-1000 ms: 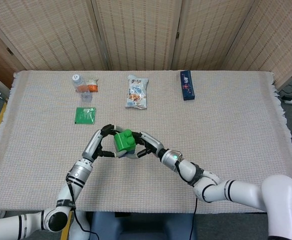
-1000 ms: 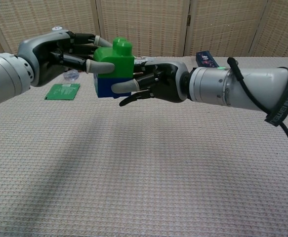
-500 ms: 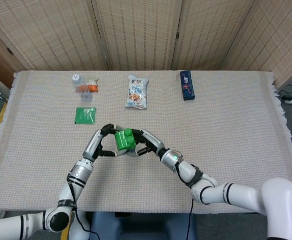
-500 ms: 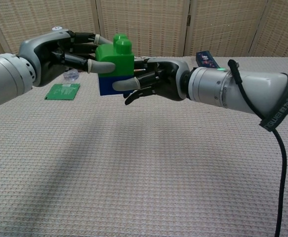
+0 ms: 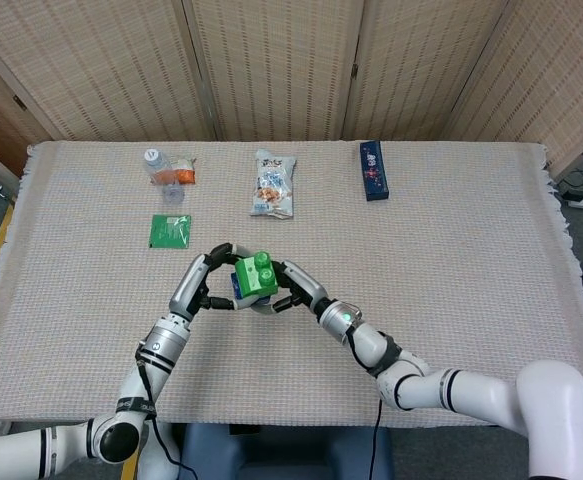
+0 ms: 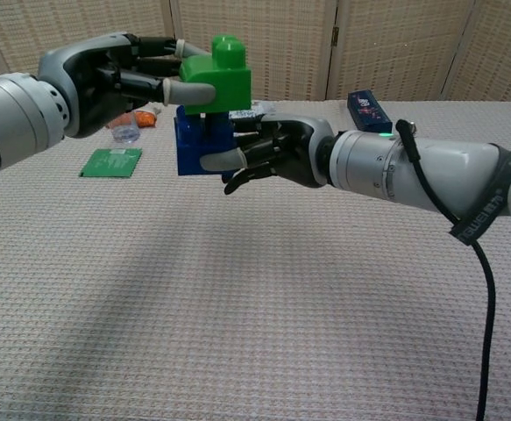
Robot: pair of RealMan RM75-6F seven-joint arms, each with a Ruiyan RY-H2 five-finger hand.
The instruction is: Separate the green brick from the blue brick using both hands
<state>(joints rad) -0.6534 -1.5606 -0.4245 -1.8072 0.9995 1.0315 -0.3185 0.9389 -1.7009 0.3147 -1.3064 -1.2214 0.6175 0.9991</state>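
Green brick (image 6: pixel 218 77) is sitting on the blue brick (image 6: pixel 201 145), both raised above the table (image 5: pixel 451 250) between the hands. The left hand (image 6: pixel 119 74) is clamping its fingers on the green one while the right hand (image 6: pixel 273 151) is gripping the blue one, seemingly so opposite pulls can part them. The chest view is showing the green brick lifting and tilting off the blue; the head view is hiding that seam but showing the green packet (image 5: pixel 170 230), snack bag (image 5: pixel 273 184) and dark blue box (image 5: pixel 373 170) lying well apart.

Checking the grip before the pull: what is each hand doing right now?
Left hand: holding the green brick.
Right hand: holding the blue brick.
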